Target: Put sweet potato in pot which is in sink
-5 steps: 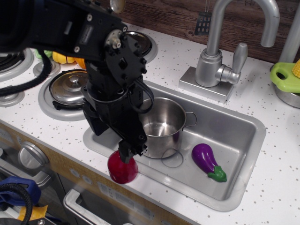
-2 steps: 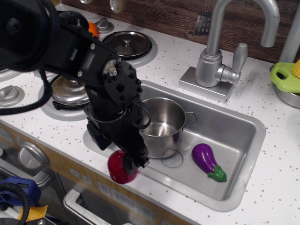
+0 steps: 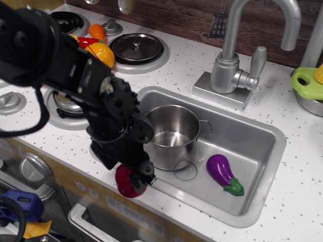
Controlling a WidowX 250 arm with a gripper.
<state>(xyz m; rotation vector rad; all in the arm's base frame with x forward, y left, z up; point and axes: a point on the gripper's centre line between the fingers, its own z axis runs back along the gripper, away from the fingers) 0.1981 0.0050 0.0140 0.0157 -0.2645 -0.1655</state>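
Arm over sweet potato at sink edge
Gripper jaws' state unclear; pot upright in basin; no writing legible.

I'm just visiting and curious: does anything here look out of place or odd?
Yes. The glossy red plastic sweet potato sits at the counter's front edge, outside the grey metal sink, partly under the black tool. The shiny steel pot looks empty.

Toy kitchen: sink, faucet, burners.
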